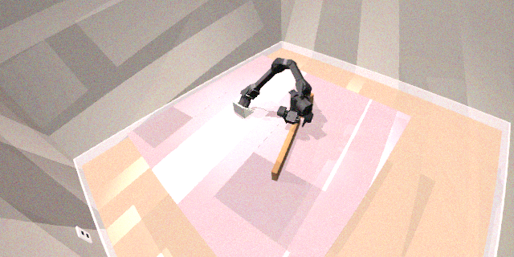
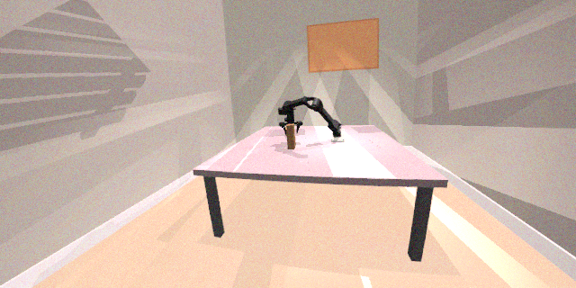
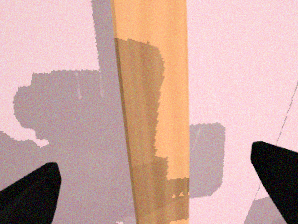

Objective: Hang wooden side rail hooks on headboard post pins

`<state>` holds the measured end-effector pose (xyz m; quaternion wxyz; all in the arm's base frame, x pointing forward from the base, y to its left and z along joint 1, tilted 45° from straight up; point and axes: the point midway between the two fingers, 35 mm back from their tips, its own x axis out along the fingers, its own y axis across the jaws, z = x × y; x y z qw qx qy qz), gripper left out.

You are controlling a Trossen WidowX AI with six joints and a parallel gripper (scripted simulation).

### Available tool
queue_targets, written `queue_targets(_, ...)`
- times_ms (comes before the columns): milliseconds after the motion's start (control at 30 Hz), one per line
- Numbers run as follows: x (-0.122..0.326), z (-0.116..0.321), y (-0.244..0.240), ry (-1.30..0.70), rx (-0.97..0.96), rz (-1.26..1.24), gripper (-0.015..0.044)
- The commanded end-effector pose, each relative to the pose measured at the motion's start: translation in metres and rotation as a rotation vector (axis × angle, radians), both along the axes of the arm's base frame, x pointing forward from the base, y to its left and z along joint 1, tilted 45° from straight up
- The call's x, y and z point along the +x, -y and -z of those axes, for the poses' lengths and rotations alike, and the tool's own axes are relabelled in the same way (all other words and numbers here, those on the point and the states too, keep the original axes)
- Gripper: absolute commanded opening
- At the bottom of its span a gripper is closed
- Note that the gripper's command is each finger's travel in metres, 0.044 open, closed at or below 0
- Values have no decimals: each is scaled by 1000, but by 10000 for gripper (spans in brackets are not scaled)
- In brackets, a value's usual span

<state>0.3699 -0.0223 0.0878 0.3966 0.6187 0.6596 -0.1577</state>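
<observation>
The long wooden side rail (image 1: 286, 148) (image 2: 292, 145) (image 3: 172, 100) lies along the table, running from beneath the gripper to its free end nearer the top camera and farther from the exterior one. The headboard post (image 1: 312, 97) shows only as a small strip behind the gripper in the top view. Its slot, the pins and the rail's hooks are hidden. My gripper (image 1: 296, 121) (image 2: 292, 130) (image 3: 157, 161) is open and empty, pointing down above the rail. In the wrist view the rail passes between the two wide-set fingertips, with a gap on each side. I cannot tell the exact height above it.
The arm's base plate (image 1: 242, 110) (image 2: 337, 139) stands on the pink table (image 1: 257, 213) (image 2: 270, 162), to one side of the rail. The arm arches from it to the gripper. Shadows and bright light bands cross the table. An orange panel (image 2: 343, 46) is on the back wall.
</observation>
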Motion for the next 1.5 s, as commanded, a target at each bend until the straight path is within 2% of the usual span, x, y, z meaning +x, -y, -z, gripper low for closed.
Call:
queue_targets(0,1,5,-6,-2,4,2,440)
queue_targets(1000,2,36,-37,-1,8,1,440)
queue_targets(1433,2,36,-37,-1,8,1,99)
queue_targets(1467,2,36,-37,-1,8,1,92)
